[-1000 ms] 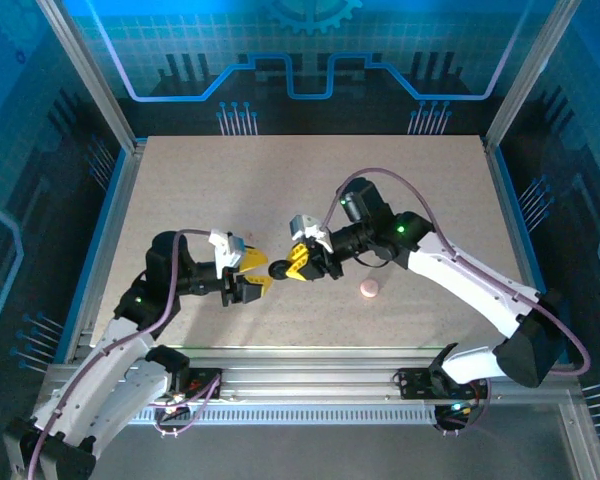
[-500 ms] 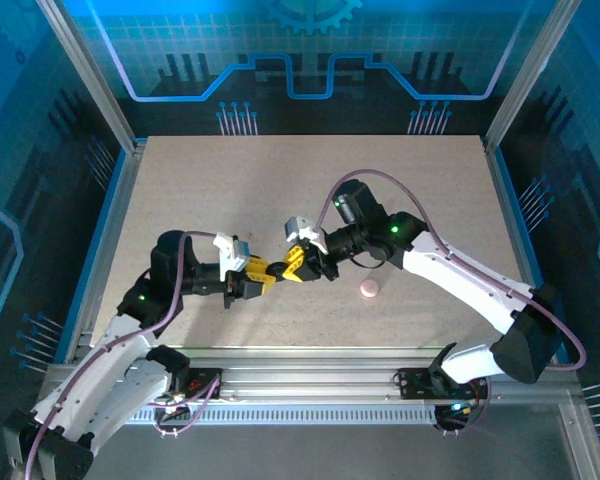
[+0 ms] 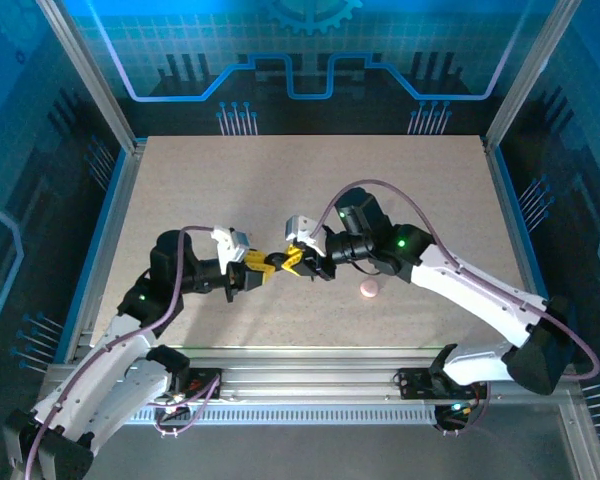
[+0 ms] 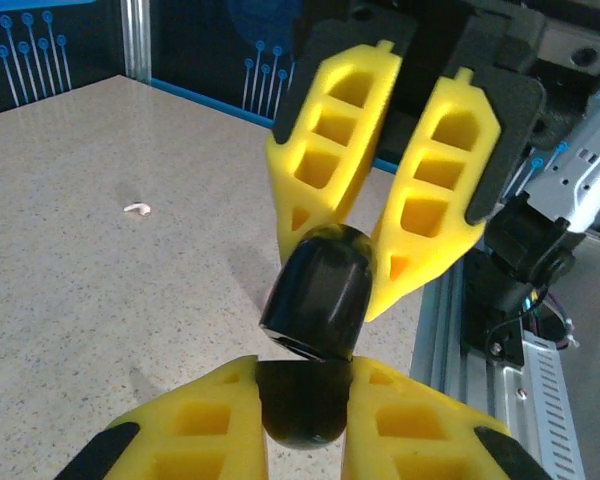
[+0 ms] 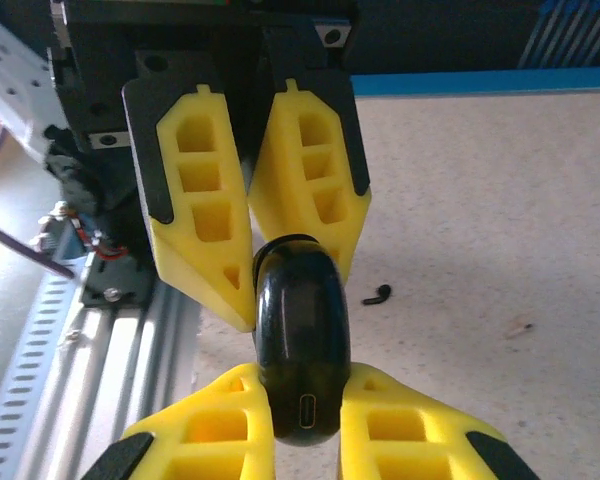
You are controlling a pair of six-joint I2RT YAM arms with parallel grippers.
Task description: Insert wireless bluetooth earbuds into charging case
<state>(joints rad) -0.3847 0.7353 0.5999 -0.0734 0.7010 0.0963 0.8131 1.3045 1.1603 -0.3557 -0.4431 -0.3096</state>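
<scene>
One black earbud point(image 5: 378, 295) lies loose on the table point(image 5: 500, 200), below and just to one side of the charging case point(image 5: 300, 340). The case hangs in mid-air, its long axis running from pincer to pincer. The right pincer point(image 5: 305, 380) clamps the port end and the left pincer point(image 4: 305, 372) pinches the far end. I'd say neither is free to fetch the bud.

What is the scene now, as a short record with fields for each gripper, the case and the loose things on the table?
left gripper: shut on case
right gripper: shut on case
case: black, held between both grippers above the table; port end sits in the right gripper
earbud: one, black, lying on the table, apart from the case
pink disc: on the table, beside the right arm
white bit: small, on the table, untouched
earbuds in case: cannot tell
</scene>
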